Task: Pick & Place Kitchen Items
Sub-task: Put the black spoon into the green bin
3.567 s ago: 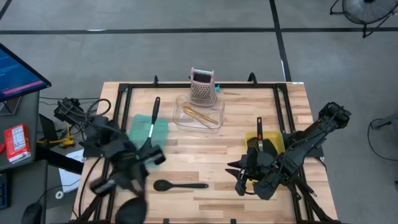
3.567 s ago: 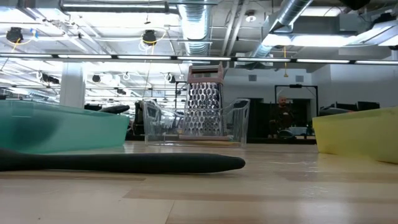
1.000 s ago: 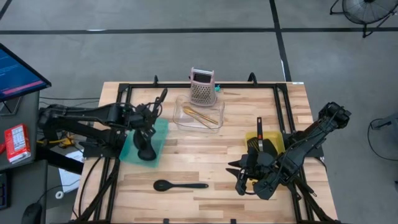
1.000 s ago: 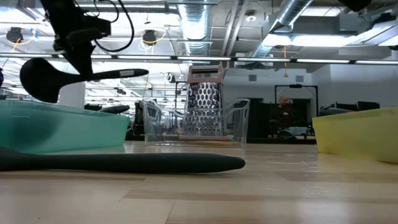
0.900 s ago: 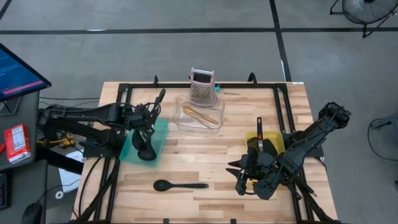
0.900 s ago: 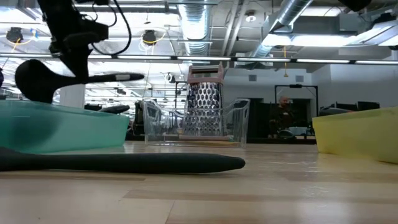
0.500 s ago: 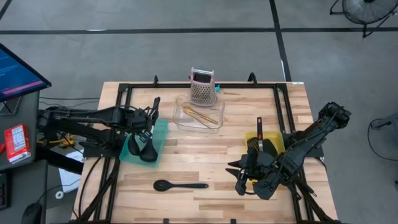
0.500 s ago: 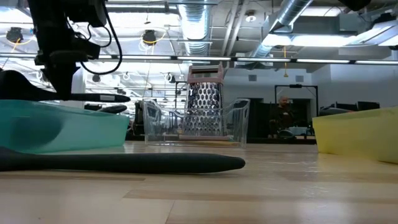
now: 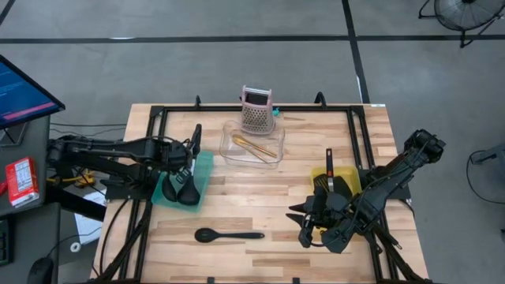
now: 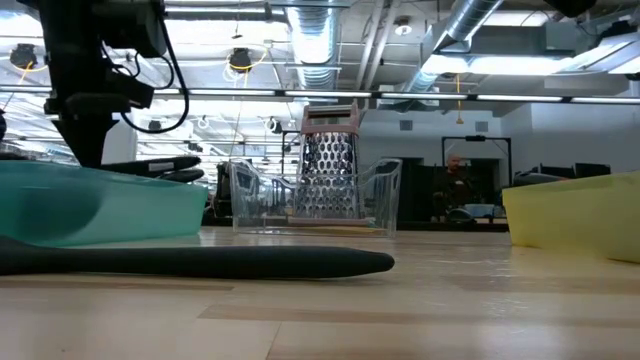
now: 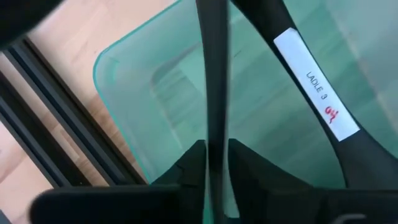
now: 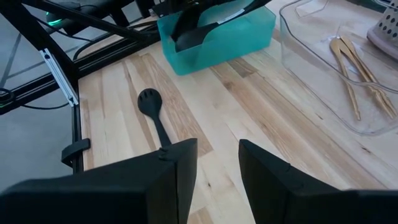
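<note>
A black ladle (image 11: pixel 212 81) lies in the teal bin (image 9: pixel 204 167) at the table's left, beside a second ladle with a white label (image 11: pixel 316 93). Both bowls (image 9: pixel 181 191) sit in the bin's near end, and a handle (image 9: pixel 196 134) sticks out over its far rim. My left gripper (image 11: pixel 216 171) stands over the bin, pointing steeply down, slightly open around the ladle's handle. My right gripper (image 12: pixel 217 165) hangs open above the table's near right, holding nothing. A black spoon (image 9: pixel 229 234) lies flat on the table. Golden sticks (image 9: pixel 254 146) lie in a clear tray. My left gripper has the thin handle of the ladle (image 11: pixel 215 146) between its two fingers (image 11: pixel 189 168), which lie close on either side and across it. They come from above, slanting down. The handle runs on over the bin's floor; the bowl end is outside the wrist view.
A pink grater (image 9: pixel 256 109) stands behind the clear tray (image 9: pixel 272 155). A yellow bin (image 9: pixel 347 180) with a black utensil sits right of centre. A black frame (image 9: pixel 158 118) rims the table. Bare wood lies between the spoon and the bins.
My left gripper has gone down toward the teal bin with the ladle. The ladle, held level above the bin's rim a second ago, has sunk until its bowl is inside the bin and its handle is at rim height.
</note>
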`<action>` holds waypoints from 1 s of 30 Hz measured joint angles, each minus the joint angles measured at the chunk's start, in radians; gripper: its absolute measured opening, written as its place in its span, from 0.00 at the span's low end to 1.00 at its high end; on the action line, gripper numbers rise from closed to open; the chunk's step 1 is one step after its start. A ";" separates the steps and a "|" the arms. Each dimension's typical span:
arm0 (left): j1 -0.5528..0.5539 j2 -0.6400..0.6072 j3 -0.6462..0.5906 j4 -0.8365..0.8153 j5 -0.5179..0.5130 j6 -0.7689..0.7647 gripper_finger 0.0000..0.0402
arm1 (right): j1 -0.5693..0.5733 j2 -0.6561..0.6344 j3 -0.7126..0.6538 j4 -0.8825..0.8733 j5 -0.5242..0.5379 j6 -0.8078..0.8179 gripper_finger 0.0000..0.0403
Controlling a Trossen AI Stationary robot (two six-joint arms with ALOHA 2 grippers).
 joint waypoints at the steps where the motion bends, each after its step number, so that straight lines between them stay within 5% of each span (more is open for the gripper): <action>1: 0.000 0.000 0.000 0.001 -0.001 0.000 0.14 | 0.000 0.000 0.000 0.001 0.000 0.000 0.29; 12: 0.000 0.000 0.001 0.014 0.006 0.005 0.49 | 0.000 0.000 0.000 0.000 0.000 0.002 0.29; 17: 0.000 -0.005 0.008 0.021 0.088 0.005 0.62 | 0.000 0.000 0.000 0.000 0.000 0.002 0.29; 30: -0.063 -0.006 0.186 0.070 0.192 0.023 0.60 | 0.000 0.000 0.000 0.000 0.000 0.002 0.29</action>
